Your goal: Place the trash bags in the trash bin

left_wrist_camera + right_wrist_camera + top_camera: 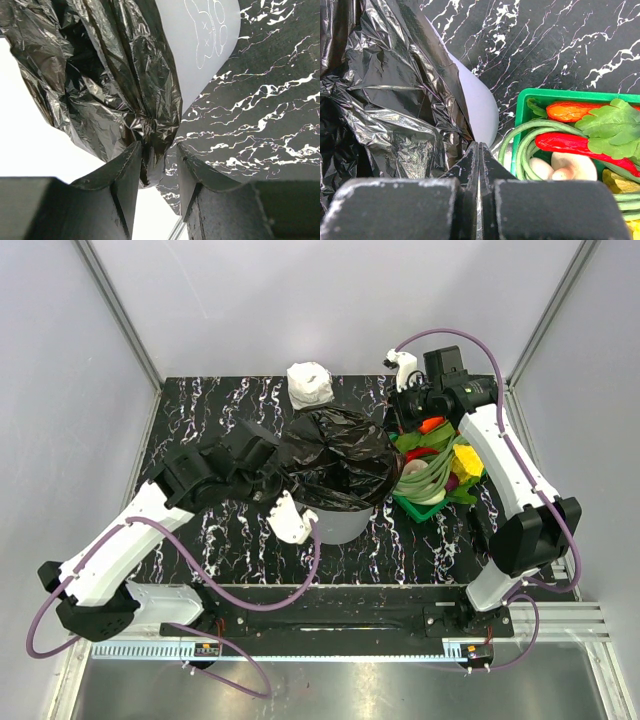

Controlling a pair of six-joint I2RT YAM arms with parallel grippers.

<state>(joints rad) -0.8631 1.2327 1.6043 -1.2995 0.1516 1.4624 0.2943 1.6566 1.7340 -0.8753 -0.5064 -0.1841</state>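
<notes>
The black glossy trash bag [335,455] lies spread over the top of the light-grey trash bin [345,525] at the table's middle. My left gripper [274,483] is at the bag's left side. In the left wrist view its jaws [159,147] stand apart; a hanging fold of the bag [100,75] sits between them against the left finger, and the bin wall [200,30] shows behind. My right gripper [398,425] is at the bag's right edge. Its fingers [479,144] are pressed together where the bag's [385,100] edge runs down beside the bin [482,110].
A green basket [410,505] of vegetables stands just right of the bin, its rim [520,107] close to my right fingers. A small white wrapped roll [310,383] lies behind the bin. The black marbled table top has grey walls on three sides.
</notes>
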